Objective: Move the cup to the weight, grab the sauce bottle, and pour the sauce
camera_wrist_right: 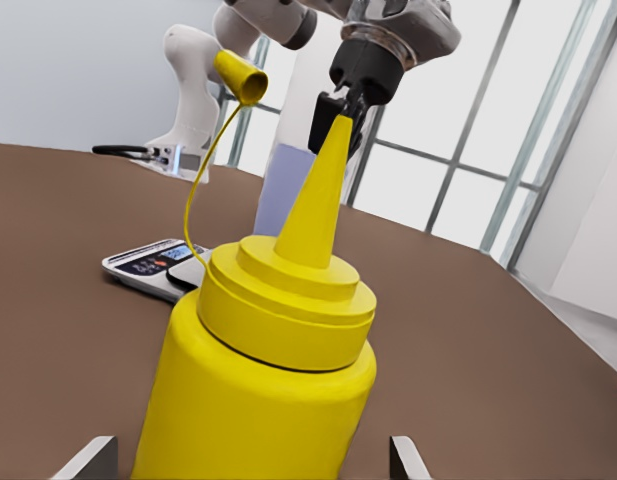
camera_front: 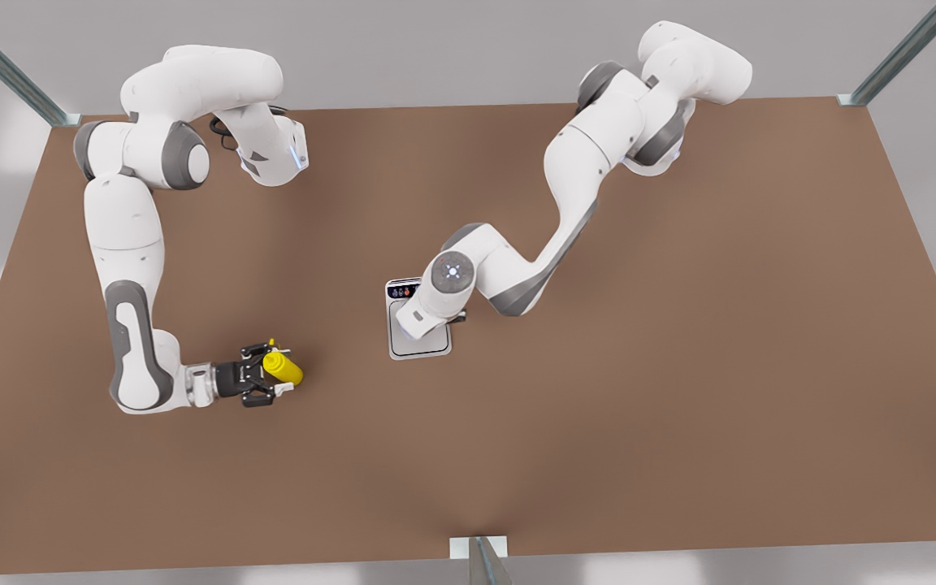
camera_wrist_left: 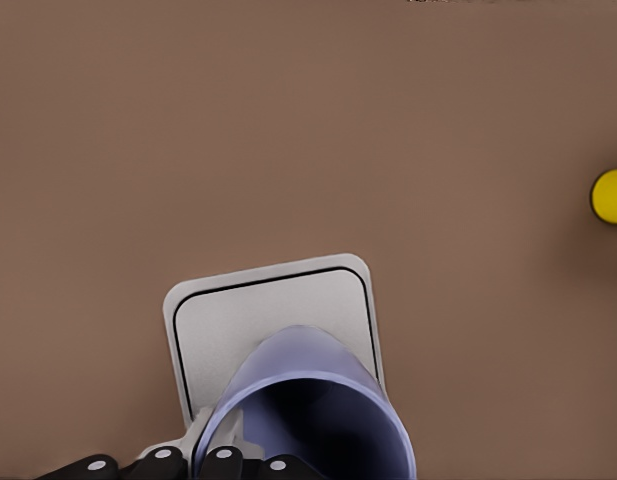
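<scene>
Yellow plastic dominates the right wrist view, where the sauce bottle (camera_wrist_right: pixel 258 390) is standing smooth and cylindrical, its stepped collar rising into a thin cone nozzle, a small cap dangling from a curved yellow tether. The right pincer (camera_front: pixel 266 380) is sitting at the front view's left, its fingers (camera_wrist_right: pixel 88 458) spread apart on either side of the bottle's body, with a gap showing on both sides. From above, the bottle (camera_front: pixel 283 367) is reading only as a short yellow stub on the matte brown surface (camera_front: pixel 679 406), well apart from the weight (camera_front: pixel 418 337). That flat silver-grey slab with rounded corners is lying near the middle, its dark strip of small coloured buttons visible in the front view and, low and sideways, in the right wrist view (camera_wrist_right: pixel 153 265), but cut from the left wrist view, which is showing only the brushed plate (camera_wrist_left: pixel 268 320) outlined in black. The left pincer (camera_wrist_left: pixel 213 465) is hanging over the weight, largely hidden in the front view by its own white arm; its dark studded fingers are clamped on the rim of the cup (camera_wrist_left: pixel 308 410), a plain lavender-blue tumbler with a dark interior, which is over the plate. Whether the cup is resting on the plate cannot be told. The right wrist view is catching the cup (camera_wrist_right: pixel 283 190) upright beneath the far pincer.
</scene>
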You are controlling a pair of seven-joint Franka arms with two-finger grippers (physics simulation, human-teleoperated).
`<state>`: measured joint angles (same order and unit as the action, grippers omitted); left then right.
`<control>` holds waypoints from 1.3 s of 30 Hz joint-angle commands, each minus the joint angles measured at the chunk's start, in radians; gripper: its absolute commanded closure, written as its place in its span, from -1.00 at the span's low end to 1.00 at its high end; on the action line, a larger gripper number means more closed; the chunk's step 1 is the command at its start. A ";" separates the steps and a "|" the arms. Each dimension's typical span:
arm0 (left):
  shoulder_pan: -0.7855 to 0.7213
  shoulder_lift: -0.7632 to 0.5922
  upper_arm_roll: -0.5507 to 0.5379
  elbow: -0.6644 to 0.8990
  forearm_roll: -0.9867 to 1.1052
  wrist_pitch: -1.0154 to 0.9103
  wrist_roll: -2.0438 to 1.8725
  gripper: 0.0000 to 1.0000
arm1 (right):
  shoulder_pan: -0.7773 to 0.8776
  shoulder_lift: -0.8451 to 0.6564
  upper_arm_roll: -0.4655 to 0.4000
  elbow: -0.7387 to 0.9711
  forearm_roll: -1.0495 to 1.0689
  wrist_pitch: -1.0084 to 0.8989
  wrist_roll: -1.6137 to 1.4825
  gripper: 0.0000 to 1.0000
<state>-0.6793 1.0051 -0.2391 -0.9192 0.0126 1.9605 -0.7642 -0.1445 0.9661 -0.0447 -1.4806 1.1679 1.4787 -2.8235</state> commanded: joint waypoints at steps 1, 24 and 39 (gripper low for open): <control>0.000 0.004 0.000 -0.003 -0.002 0.023 -0.434 0.57 | 0.005 -0.001 0.000 0.000 0.007 0.005 -0.070 -0.97; 0.596 -0.806 0.075 -0.486 0.139 -0.673 0.803 -1.00 | 0.443 -0.193 -0.329 0.112 -0.177 0.002 0.334 -0.09; 0.647 -0.755 0.075 -0.484 0.102 -0.730 0.812 -1.00 | 1.102 -0.179 -0.873 0.356 -0.571 0.037 1.271 -0.09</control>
<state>-0.0324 0.2509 -0.1638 -1.4040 0.1148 1.2468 -0.2828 0.9376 0.7870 -0.9063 -1.1271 0.6793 1.4869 -2.2913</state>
